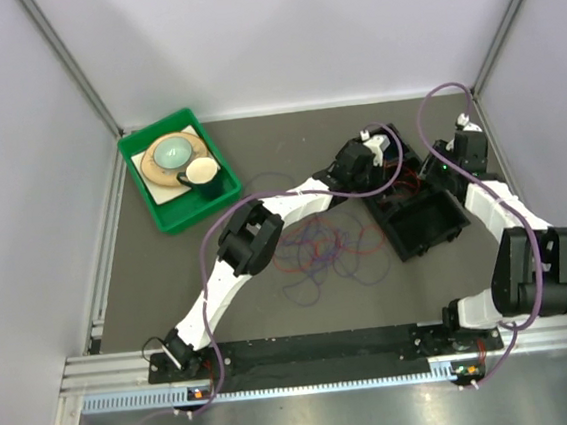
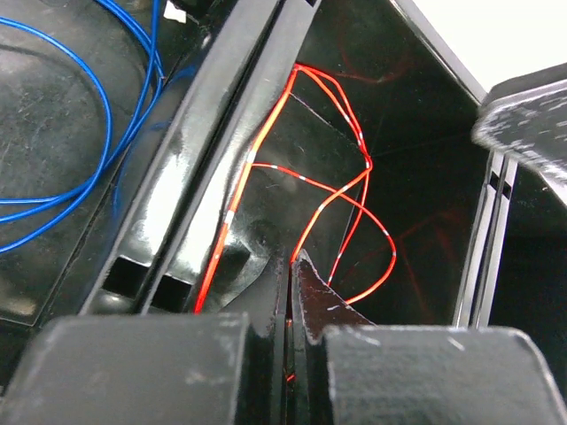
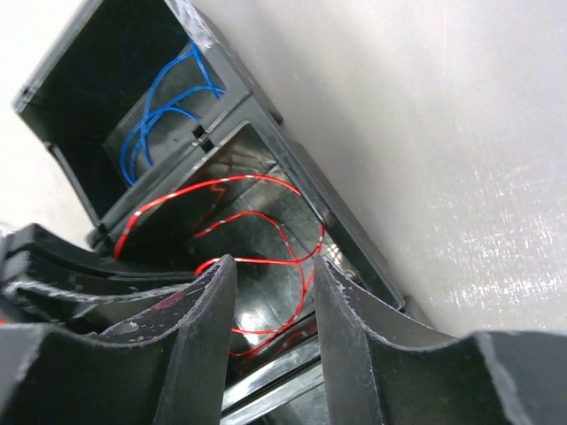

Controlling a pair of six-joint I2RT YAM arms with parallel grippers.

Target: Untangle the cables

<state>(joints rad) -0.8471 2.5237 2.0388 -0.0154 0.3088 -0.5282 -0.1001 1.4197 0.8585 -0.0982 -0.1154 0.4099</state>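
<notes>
A loose tangle of red, blue and purple cables (image 1: 317, 247) lies on the dark table in front of a black divided box (image 1: 399, 245). My left gripper (image 1: 377, 158) is over the box's far part. In the left wrist view it (image 2: 291, 261) is shut, with a thin red cable (image 2: 368, 164) pinched between the fingers and looping inside one compartment. Blue cables (image 2: 108, 124) lie in the compartment to the left. My right gripper (image 1: 446, 162) is at the box's right side. In the right wrist view it (image 3: 273, 261) is open above the red cable (image 3: 221, 181), with blue cables (image 3: 155, 119) beyond.
A green tray (image 1: 164, 224) with a plate, a bowl and a dark cup stands at the back left. White enclosure walls stand close behind and to the right of the box. Mauve hoses run along both arms.
</notes>
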